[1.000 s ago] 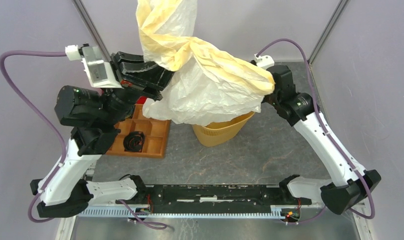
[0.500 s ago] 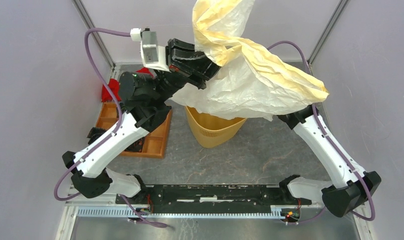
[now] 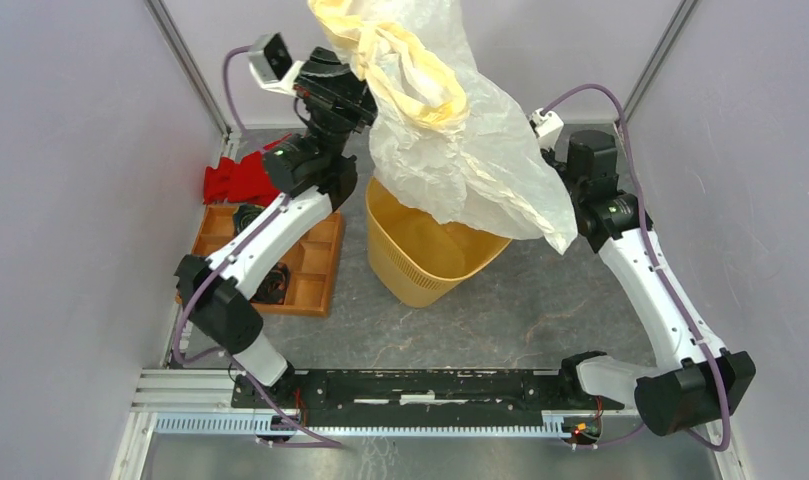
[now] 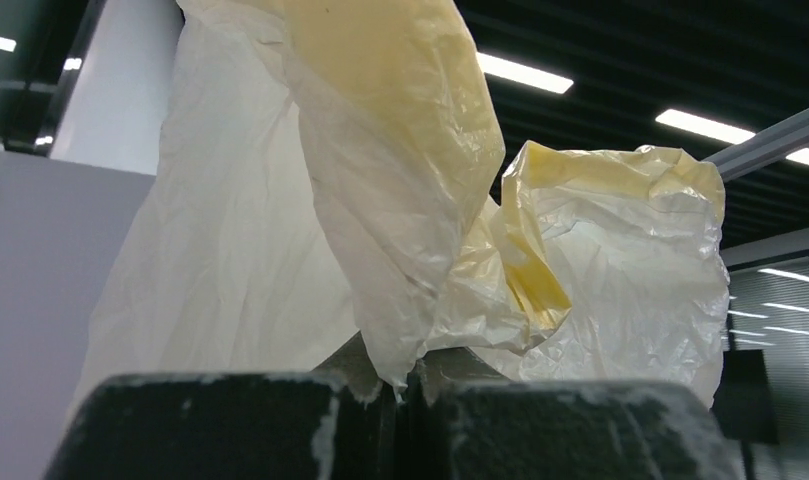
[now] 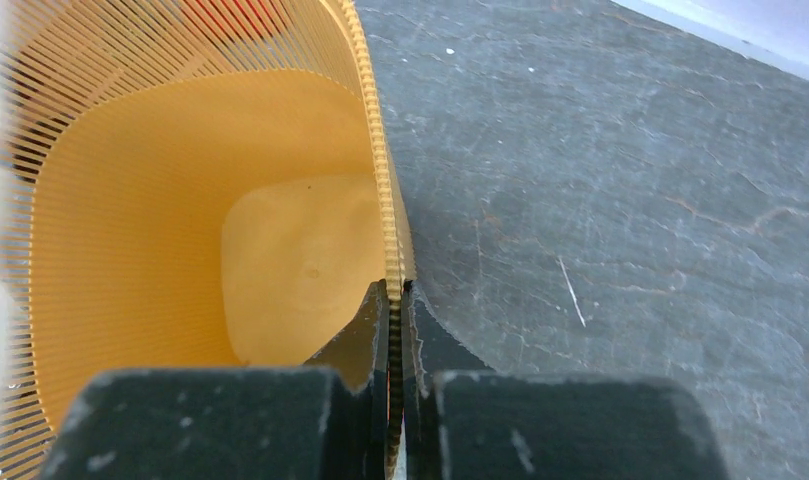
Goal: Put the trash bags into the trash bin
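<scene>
Ok, left gripper (image 4: 408, 375): 2 fingers pressed together, clamped on a fold of the thin translucent cream-white crinkly plastic bag (image 4: 280, 220). Your top view puts it (image 3: 348, 92) high at the back, above and behind the yellow-orange perforated plastic trash bin (image 3: 420, 280). Right gripper (image 5: 393, 300): fingers together too, pinched on the bin's rim, which runs straight into the slit between them. 1 finger sits inside the bin wall (image 5: 130, 250), 1 outside over the grey stone-look table (image 5: 630, 200).

Hidden stuff: from above, the bag (image 3: 460, 150) covers the right gripper's tips and the bin's far-right rim, so you only get that grip from the right wrist camera. The bag's top is cut off by the frame edge in the top view. A dark item in the shallow orange compartment tray (image 3: 315, 270) is too small to identify, and the left arm crosses part of that tray. A red cloth (image 3: 235, 180) lies just behind the tray.

Bag itself: not in the bin. It hangs in the air from the left gripper and drapes down to the right over the bin's back-right edge, lowest corner beside the right arm's wrist. Yellowish twisted band near the top, paler wrinkled sheet below. The bin stands upright on the table.
</scene>
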Robot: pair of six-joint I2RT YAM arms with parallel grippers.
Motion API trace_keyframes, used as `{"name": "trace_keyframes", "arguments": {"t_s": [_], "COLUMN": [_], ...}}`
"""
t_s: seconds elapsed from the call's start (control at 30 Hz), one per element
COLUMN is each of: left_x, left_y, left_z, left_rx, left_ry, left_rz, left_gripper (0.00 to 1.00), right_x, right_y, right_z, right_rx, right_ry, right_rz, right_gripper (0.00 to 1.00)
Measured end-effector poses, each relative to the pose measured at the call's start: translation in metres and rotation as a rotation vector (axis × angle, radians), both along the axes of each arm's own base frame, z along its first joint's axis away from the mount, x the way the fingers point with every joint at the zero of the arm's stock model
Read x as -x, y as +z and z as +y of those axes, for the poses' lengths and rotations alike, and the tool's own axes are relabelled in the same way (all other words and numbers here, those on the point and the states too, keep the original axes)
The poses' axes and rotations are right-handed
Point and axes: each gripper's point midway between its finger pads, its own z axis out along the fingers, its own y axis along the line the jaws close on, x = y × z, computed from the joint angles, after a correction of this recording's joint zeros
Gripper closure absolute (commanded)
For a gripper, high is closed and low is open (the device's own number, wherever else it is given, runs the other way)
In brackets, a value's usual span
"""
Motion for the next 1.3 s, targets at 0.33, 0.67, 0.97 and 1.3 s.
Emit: {"name": "trace_keyframes", "arguments": {"t_s": [0.33,0.67,0.97,1.3], "left_x": [-0.040,-0.039,-0.026,-0.080], "left_y": [-0.046,-0.106,-0.111,-0.186], "left_z": [-0.025,0.002,0.023,0.003], "left_rx": [-0.039,-0.217,-0.331,-0.480], "left_ry": [-0.234,0.031,0.336,0.371], "left_rz": [0.141,0.240,0.249,0.477], "left_gripper": [0.98,0.98,0.98,0.98], "right_x": [0.005,0.004,0.012,0.024], "right_y": [-0.003,-0.007,-0.008,-0.005], "right_z": [0.006,-0.005,-0.011,0.003], "right_rx": [-0.051,-0.069,-0.045,0.022], "right_ry": [0.067,-0.007,-0.082,-0.161], "right_rz": [0.024,0.072,0.093,0.068], "right_gripper": [1.00,1.00,1.00,0.42]}}
